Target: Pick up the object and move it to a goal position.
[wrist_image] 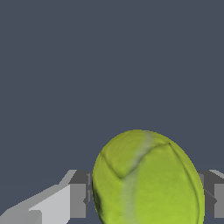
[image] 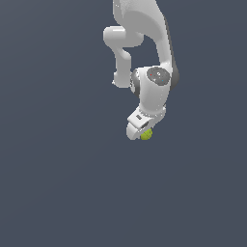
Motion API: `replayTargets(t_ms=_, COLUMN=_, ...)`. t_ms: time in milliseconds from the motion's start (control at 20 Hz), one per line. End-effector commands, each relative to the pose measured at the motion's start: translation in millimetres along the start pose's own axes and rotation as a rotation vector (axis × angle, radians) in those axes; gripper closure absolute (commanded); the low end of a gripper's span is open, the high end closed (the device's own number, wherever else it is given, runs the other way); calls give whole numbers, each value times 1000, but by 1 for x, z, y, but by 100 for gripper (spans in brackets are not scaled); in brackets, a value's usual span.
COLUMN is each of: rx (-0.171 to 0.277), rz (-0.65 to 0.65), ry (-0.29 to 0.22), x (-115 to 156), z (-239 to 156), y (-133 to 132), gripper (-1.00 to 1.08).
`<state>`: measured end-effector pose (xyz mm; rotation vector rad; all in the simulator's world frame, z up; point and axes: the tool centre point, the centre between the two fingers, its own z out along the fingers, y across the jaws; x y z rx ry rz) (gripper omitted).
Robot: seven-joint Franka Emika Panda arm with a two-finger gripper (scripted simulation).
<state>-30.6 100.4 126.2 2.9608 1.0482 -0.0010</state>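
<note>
Yellow-green ball (wrist_image: 146,179): round, no long axis and no readable heading; pale seam lines cross its face in the wrist view. It sits between the two fingers (wrist_image: 78,200) of the gripper (image: 140,131), jaws narrowed to the ball's width and pressed against both sides. Exterior view: ball protrudes below the white hand, right of centre.
</note>
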Motion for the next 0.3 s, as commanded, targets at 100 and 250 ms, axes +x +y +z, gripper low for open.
replayTargets(t_ms=100, rx=0, rz=2, ry=0, x=13, z=-12, y=-16, gripper=108)
replayTargets(t_ms=250, rx=0, rz=2, ry=0, x=15, z=-14, y=-19, gripper=108)
